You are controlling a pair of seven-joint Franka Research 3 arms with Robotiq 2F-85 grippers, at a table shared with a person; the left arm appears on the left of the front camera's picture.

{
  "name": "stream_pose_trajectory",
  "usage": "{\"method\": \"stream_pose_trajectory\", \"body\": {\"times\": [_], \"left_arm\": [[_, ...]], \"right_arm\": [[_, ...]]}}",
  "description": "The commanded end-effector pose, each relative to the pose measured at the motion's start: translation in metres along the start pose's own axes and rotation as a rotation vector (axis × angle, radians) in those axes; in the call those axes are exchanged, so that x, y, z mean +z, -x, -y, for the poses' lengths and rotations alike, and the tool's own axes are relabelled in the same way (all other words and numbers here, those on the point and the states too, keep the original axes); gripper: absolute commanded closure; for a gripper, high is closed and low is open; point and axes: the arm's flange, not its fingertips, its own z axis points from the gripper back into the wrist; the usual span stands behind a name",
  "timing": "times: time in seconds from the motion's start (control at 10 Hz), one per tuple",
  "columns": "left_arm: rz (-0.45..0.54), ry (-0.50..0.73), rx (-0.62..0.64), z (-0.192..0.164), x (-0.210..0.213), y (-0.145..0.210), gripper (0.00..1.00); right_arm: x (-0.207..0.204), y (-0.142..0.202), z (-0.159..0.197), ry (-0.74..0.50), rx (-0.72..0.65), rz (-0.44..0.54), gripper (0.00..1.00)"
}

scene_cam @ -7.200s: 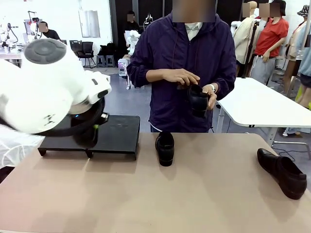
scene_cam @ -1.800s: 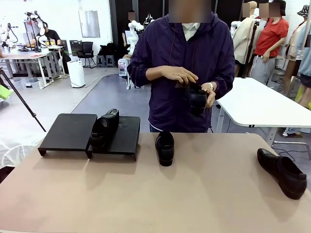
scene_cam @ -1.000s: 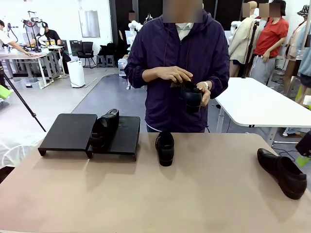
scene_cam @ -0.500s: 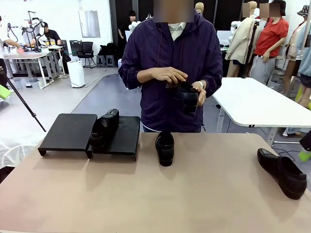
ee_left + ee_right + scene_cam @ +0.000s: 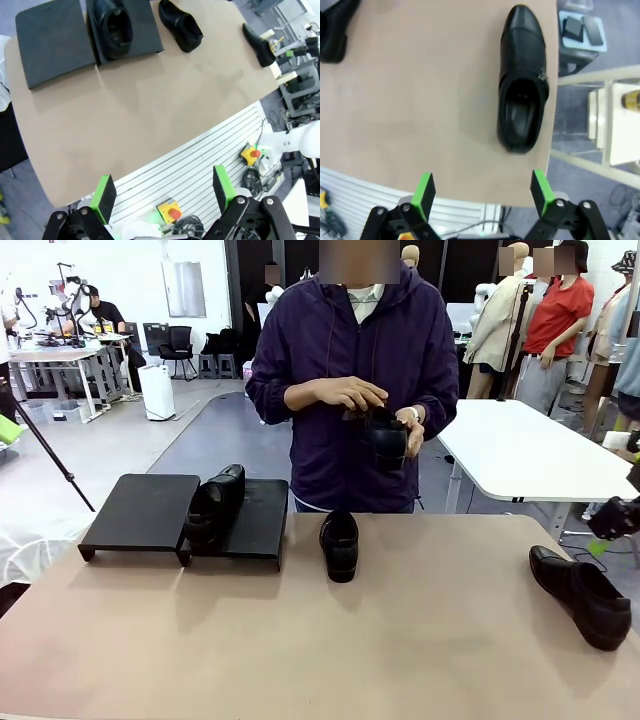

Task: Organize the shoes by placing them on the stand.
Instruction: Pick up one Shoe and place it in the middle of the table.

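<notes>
Shoes are the job here, and one shoe [image 5: 213, 505] sits on the stand [image 5: 140, 512], on its right-hand platform close to the seam between the two platforms. A second shoe [image 5: 339, 545] lies on the bare table [image 5: 300, 650] just beside the stand's right end. A third shoe [image 5: 580, 595] lies near the table's right edge, well apart from the stand. A fourth shoe [image 5: 385, 437] is in the person's hands [image 5: 345, 393], above the far side.

By my reading, one shoe is placed and three are left, and the step in hand is the approach to the third shoe. The right claw [image 5: 481, 182] hangs above it, pointing down, jaws wide with nothing between them. The shoe's length runs along the claw's line of sight, so the jaws would close across its width. It lies in line with one pad rather than centred, so the next move likely calls for a sideways shift, then a descent around the middle of the shoe. Glossy leather may slip in the pads.

The left claw [image 5: 162, 187] hangs high over the table's near edge, pointing down, wide and empty, well apart from every shoe.
</notes>
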Motion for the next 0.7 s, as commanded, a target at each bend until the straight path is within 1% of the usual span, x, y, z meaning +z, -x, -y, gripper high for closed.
{"method": "stream_pose_trajectory", "body": {"times": [0.0, 0.1, 0.2, 0.5, 0.6], "left_arm": [[-0.007, 0.004, -0.018, -0.002, 0.003, 0.0, 0.0], [-0.007, 0.004, -0.018, -0.002, 0.003, 0.0, 0.0], [-0.007, 0.004, -0.018, -0.002, 0.003, 0.0, 0.0], [-0.007, 0.004, -0.018, -0.002, 0.003, 0.0, 0.0], [-0.007, 0.004, -0.018, -0.002, 0.003, 0.0, 0.0]], "right_arm": [[-0.016, -0.026, 0.015, 0.026, 0.062, -0.01, 0.0], [-0.033, -0.03, 0.017, 0.025, 0.089, -0.005, 0.0], [-0.045, -0.032, 0.019, -0.002, 0.113, 0.006, 0.0], [-0.075, -0.036, 0.025, 0.018, 0.13, -0.022, 0.0], [-0.086, -0.037, 0.027, 0.006, 0.138, -0.025, 0.0]]}}
